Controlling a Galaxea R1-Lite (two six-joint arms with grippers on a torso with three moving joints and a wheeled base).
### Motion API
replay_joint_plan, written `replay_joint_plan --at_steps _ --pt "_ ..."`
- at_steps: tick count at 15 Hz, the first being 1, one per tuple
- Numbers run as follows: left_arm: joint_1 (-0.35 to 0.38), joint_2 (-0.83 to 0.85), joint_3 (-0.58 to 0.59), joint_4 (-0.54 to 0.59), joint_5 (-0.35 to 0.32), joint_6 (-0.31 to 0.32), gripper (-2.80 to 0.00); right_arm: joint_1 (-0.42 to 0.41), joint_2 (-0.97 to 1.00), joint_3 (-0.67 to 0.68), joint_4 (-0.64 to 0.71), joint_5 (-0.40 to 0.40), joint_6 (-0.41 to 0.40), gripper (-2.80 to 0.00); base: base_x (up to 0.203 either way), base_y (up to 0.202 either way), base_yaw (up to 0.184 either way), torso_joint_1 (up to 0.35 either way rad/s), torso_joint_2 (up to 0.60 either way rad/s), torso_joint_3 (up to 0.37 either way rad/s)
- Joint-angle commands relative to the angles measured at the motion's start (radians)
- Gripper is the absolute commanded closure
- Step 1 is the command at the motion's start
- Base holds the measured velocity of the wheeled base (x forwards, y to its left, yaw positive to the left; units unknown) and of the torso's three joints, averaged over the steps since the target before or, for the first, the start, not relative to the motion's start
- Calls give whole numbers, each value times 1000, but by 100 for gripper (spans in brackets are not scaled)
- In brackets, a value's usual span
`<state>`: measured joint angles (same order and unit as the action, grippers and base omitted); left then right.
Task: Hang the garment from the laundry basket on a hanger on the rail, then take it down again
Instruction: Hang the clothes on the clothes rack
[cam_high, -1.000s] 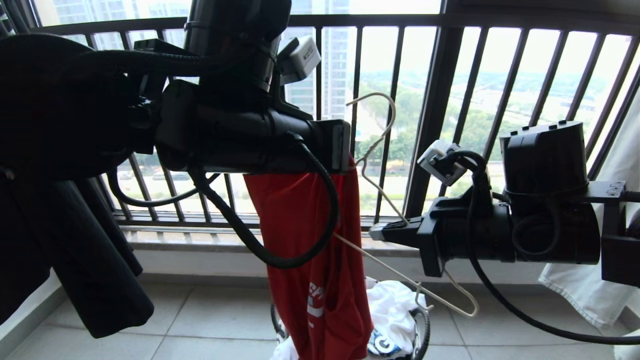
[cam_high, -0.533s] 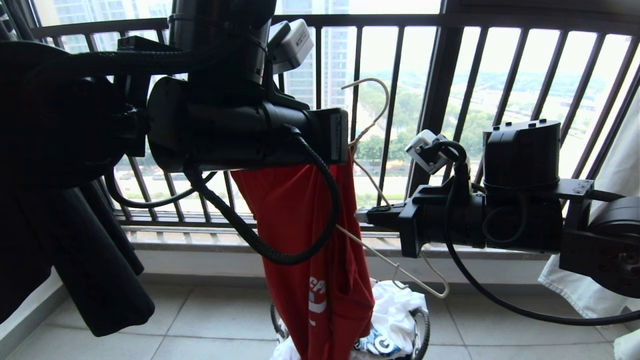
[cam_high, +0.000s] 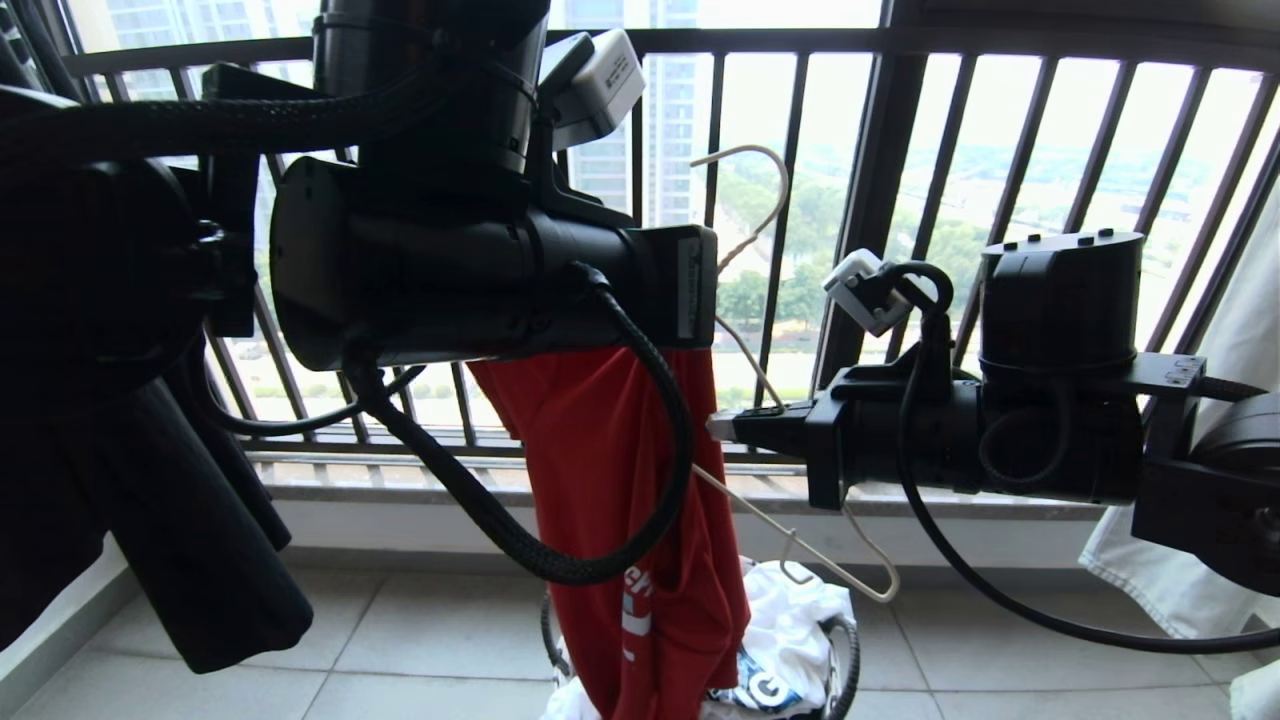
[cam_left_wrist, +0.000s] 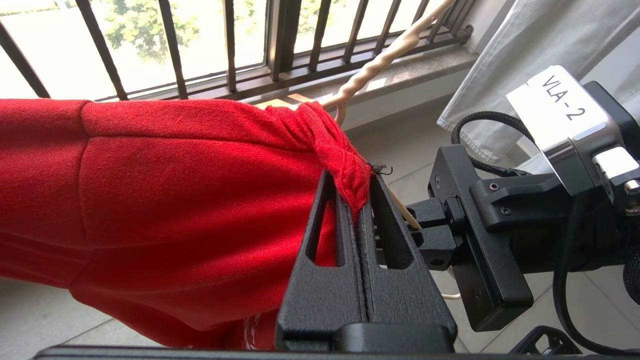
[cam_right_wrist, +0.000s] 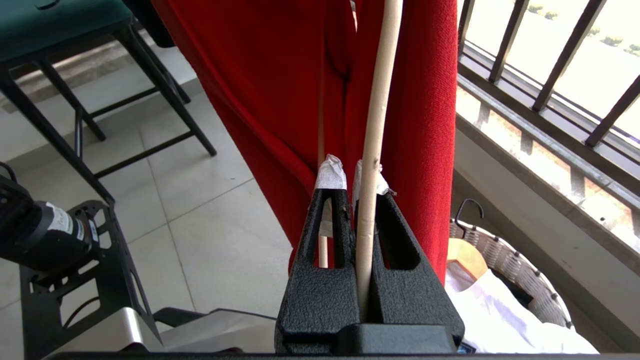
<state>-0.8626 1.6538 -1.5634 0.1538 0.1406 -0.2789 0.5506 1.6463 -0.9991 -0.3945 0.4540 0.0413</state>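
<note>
The red garment (cam_high: 610, 480) hangs down in a long fold toward the laundry basket (cam_high: 848, 668). My left gripper (cam_left_wrist: 356, 197) is shut on a bunched edge of the garment (cam_left_wrist: 190, 200) at its top. My right gripper (cam_high: 725, 428) reaches in level from the right and is shut on one wire arm of the off-white hanger (cam_high: 762, 205). That hanger (cam_right_wrist: 379, 90) stands tilted with its hook up, and its wire lies against the red cloth (cam_right_wrist: 280, 100). The hanger's twisted neck (cam_left_wrist: 372, 75) shows just behind the pinched cloth. The rail is out of view.
The dark window railing (cam_high: 870, 230) runs close behind both arms. A black garment (cam_high: 200, 540) hangs at the left and white cloth (cam_high: 1180, 570) at the right. The basket (cam_right_wrist: 510, 265) holds a white printed shirt (cam_high: 790, 620) and a wooden hanger (cam_right_wrist: 465, 255). A stool (cam_right_wrist: 75, 30) stands nearby.
My right gripper has carried the hanger left and a little up, closer to the red garment. The left gripper still holds the garment at about the same place.
</note>
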Motion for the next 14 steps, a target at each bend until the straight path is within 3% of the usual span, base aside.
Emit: replay_joint_plan --at_steps 1,4,5,11,14 --pt "0 6 0 0 11 -2 0 0 -17 1 -3 5 0 0 0 0 0 0 0 0" --pt "-1 4 0 0 48 -2 0 0 -19 1 -3 5 0 0 0 0 0 0 0 0" --pt "0 4 -3 -1 56 -2 -280 0 -19 1 -3 3 0 0 0 0 0 0 0 0" --pt "-23 -12 6 -27 108 3 -280 -4 -19 -4 -2 1 0 0 0 0 0 0 0 0" --pt "3 -70 3 -25 189 30 -280 -24 -38 -6 3 2 -4 0 0 0 0 0 0 0"
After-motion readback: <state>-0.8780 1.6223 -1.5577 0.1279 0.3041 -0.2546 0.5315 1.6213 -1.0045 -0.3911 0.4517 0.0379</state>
